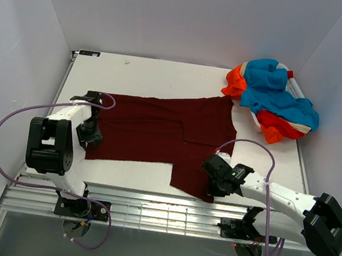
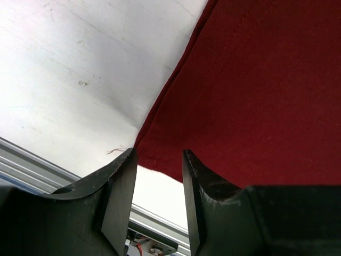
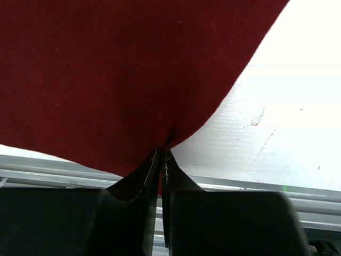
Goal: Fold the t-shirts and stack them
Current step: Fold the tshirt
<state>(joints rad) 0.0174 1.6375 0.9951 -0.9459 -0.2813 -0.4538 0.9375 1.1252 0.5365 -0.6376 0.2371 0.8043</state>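
On table (image 1: 152, 78), maroon t-shirt (image 1: 158, 129) lengthwise left-right

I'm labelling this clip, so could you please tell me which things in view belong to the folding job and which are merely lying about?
Job: maroon t-shirt, spread on the table; heap of orange-red and turquoise t-shirts at the far right corner.
Lying about: purple cables; metal rail along the near edge.

The maroon t-shirt (image 1: 151, 131) was a plain dark red with no print. Beyond it, the heaped t-shirts (image 1: 271, 94) were turquoise-blue and orange-red with white trim. The counter (image 1: 140, 73) under it was white. The left hand (image 2: 158, 154) and right hand (image 3: 162, 152) were black, and the cables (image 1: 252, 141) near it were pale purple.
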